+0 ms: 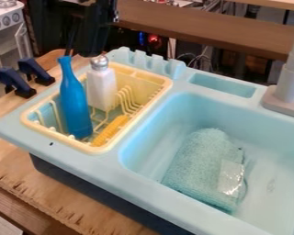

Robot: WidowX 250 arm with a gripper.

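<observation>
The black gripper (91, 36) hangs at the upper left, just above a white shaker and a blue bottle. The blue bottle (75, 103) stands in the yellow dish rack (163, 87), its narrow neck close below the gripper. Just right of the bottle, the white shaker (101, 89) with a silver top is upright in the same rack. A yellow corn cob (110, 130) lies near the rack's front edge, beside the bottle's base. Whether the gripper touches the bottle or shaker is unclear.
The light blue sink (159, 131) holds a folded teal cloth (201, 160) with a clear label. A grey faucet (291, 82) rises at the right. Two dark clamps (15, 82) are at the left on the wooden table (70, 202). A toy stove stands at the upper left.
</observation>
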